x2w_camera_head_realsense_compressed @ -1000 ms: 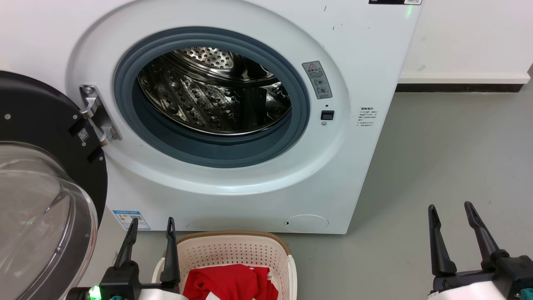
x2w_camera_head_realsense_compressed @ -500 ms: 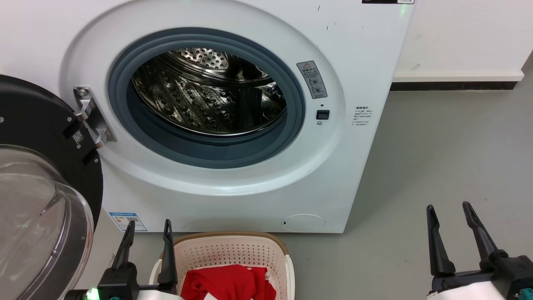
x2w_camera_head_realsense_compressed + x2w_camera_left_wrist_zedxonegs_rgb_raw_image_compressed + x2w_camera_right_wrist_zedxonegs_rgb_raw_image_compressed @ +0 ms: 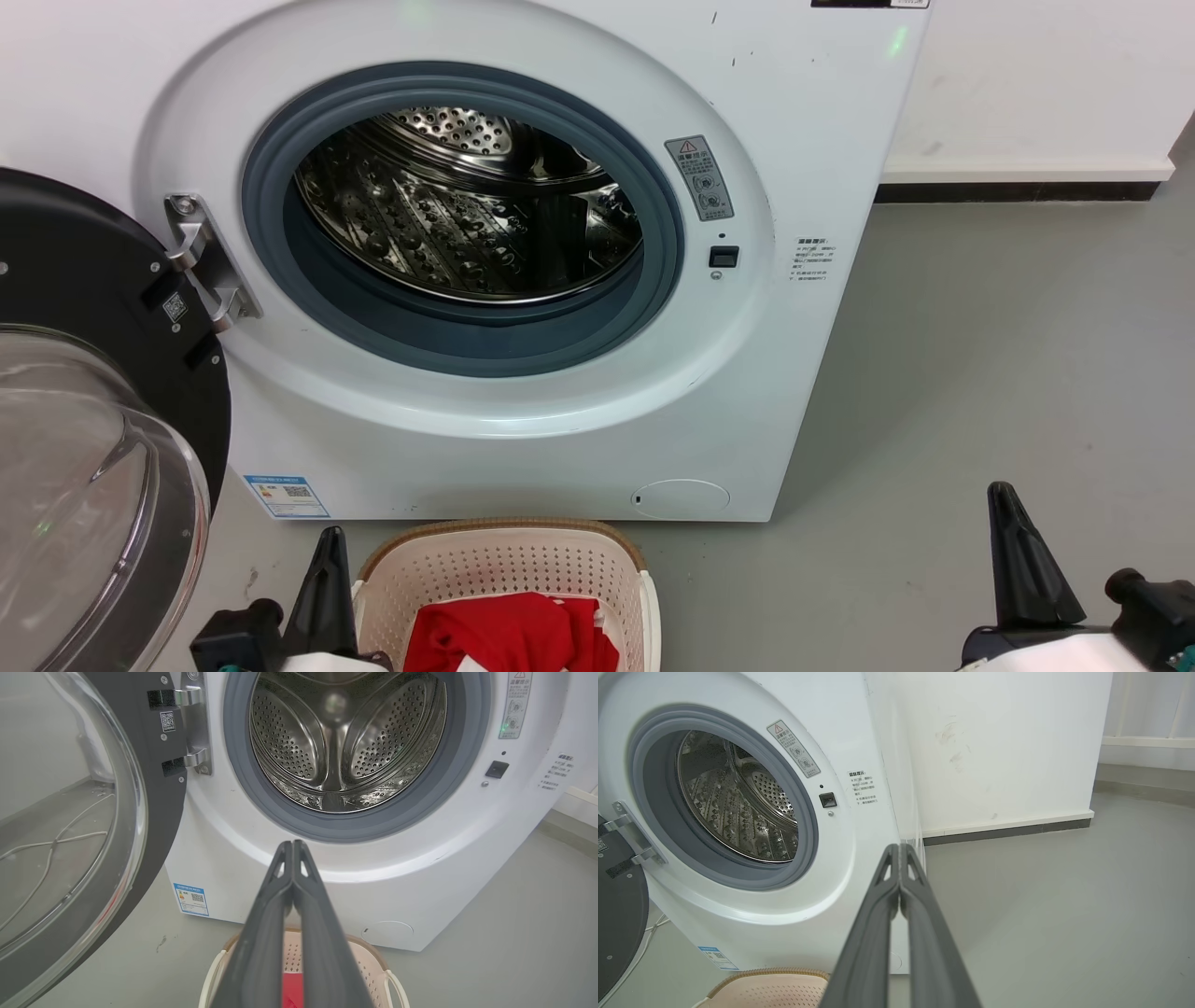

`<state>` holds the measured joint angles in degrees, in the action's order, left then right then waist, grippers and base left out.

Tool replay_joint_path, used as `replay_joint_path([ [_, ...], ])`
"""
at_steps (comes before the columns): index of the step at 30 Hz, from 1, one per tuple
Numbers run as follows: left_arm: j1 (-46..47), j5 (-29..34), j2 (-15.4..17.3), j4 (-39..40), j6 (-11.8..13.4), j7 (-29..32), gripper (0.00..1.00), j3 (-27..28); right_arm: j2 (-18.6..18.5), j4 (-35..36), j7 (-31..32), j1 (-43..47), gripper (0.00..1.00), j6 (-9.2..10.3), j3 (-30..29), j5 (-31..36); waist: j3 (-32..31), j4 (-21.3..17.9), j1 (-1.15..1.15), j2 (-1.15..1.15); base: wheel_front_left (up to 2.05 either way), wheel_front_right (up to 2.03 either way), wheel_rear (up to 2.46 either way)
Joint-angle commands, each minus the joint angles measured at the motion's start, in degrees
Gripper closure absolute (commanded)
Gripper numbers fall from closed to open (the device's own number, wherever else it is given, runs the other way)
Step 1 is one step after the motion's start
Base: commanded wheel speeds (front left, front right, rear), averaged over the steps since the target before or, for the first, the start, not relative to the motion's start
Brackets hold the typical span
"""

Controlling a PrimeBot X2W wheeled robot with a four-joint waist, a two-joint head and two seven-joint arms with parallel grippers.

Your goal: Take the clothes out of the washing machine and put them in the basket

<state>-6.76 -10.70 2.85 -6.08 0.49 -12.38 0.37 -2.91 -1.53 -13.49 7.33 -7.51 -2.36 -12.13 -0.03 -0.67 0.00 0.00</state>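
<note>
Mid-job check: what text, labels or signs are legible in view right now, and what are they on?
No text reads clearly enough to quote.
Grey sticker on the washing machine, right of the opening: red warning triangle; print too small.
Black print block further right: too small.
Blue-edged label at the lower left front: code square; print too small.
Code sticker on the black rim of the door: no readable words.

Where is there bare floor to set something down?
The widest bare floor lies right of the washing machine, up to the skirting. A narrow strip runs between the open door and the basket. Crowded directly before the machine: the basket holding red clothes.
</note>
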Motion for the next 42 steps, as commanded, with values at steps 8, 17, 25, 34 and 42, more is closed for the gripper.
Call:
replay_joint_path([
  [8,2.8,-10.9,0.0,-0.3,-1.1,2.4,1.0,0.9,-1.0,-0.9,2.0,-3.0,1.0,0.01,0.3,-11.5,0.0,0.1,0.0,0.0,0.0,0.0,0.0],
  [17,4.2,-20.1,0.0,-1.2,-2.0,4.5,1.0,1.6,-1.4,-2.4,3.8,-4.4,1.0,0.01,0.4,-21.0,0.0,0.1,0.0,0.0,0.0,0.0,0.0],
  [25,5.3,-27.5,0.1,-2.0,-2.7,6.2,1.0,2.2,-1.6,-3.5,5.3,-5.5,1.0,0.01,0.4,-28.6,0.0,0.2,0.0,0.0,0.0,0.0,0.0],
  [34,6.5,-35.1,0.1,-2.8,-3.5,8.0,1.0,2.7,-1.8,-4.8,7.0,-6.7,1.0,0.01,0.3,-36.2,0.1,0.2,0.0,0.0,0.0,0.0,0.0],
  [42,7.4,-41.3,0.1,-3.5,-4.1,9.5,1.0,3.2,-1.9,-5.8,8.4,-7.7,1.0,0.01,0.1,-42.5,0.1,0.2,0.0,0.0,0.0,0.0,0.0],
])
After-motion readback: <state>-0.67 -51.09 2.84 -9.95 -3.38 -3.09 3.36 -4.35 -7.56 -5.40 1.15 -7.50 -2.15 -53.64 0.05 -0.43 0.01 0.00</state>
